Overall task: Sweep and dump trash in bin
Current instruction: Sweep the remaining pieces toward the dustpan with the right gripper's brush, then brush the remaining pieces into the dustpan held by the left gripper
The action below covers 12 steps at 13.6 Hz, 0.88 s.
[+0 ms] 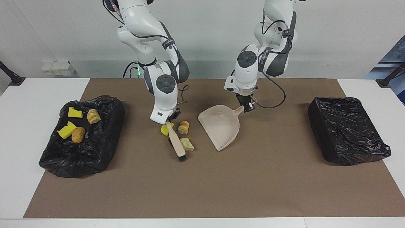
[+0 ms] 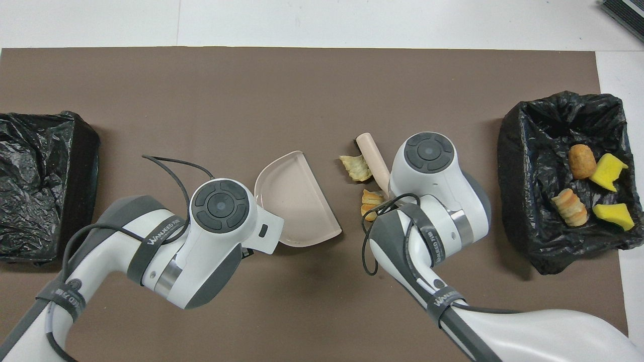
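- In the middle of the brown mat (image 1: 253, 177), in the facing view, the right gripper (image 1: 168, 119) pinches the top of the brush (image 1: 176, 141). The brush's long side points away from the robots, with its black bristles at the low end.
- Three bits of loose trash sit right by the brush: a yellow sponge piece (image 1: 165, 129), a round bread lump (image 1: 183, 127) and a pale bread lump (image 1: 187, 144). The two bread lumps lie between the brush and the dustpan (image 1: 221, 126).
- The left gripper (image 1: 247, 105) is pinching the dustpan's handle. The pan's wide mouth looks turned toward the brush, so I think the brush must push sideways, toward the left arm's end.
- Four more scraps already lie in the trash bin (image 1: 95, 152) at the right arm's end. Another black bin (image 1: 348, 133) sits at the left arm's end.
- In the overhead view, the brush (image 2: 371, 156) sticks out from under the right arm, and two bread lumps (image 2: 357, 167) lie between it and the dustpan (image 2: 297, 201). Both grippers are hidden here.
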### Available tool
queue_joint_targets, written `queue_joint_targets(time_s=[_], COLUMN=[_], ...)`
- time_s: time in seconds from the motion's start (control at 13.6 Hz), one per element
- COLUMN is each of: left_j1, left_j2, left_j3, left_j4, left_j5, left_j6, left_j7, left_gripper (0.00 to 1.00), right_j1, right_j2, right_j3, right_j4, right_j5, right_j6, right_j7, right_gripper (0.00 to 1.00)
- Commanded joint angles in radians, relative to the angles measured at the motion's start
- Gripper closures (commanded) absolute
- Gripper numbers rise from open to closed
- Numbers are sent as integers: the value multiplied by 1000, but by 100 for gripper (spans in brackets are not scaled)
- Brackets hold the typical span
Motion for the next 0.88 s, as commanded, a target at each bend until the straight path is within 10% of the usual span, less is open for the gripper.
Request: queue_joint_targets(time_s=[0.0, 0.81], left_j1=[-3, -42], left_j2=[-25, -41], left_j3=[0, 0], left_j4=[-74, -96], left_j5=[22, 30], left_j6=[76, 79], left_j7=[47, 68], left_gripper=[100, 100], right_j1=[16, -39], right_j2=[-14, -71], right_j3=[39, 42], right_j4=[-4, 36], right_j5=[173, 276], right_j6=[17, -99], right_j7=[-73, -75], right_gripper=[100, 100])
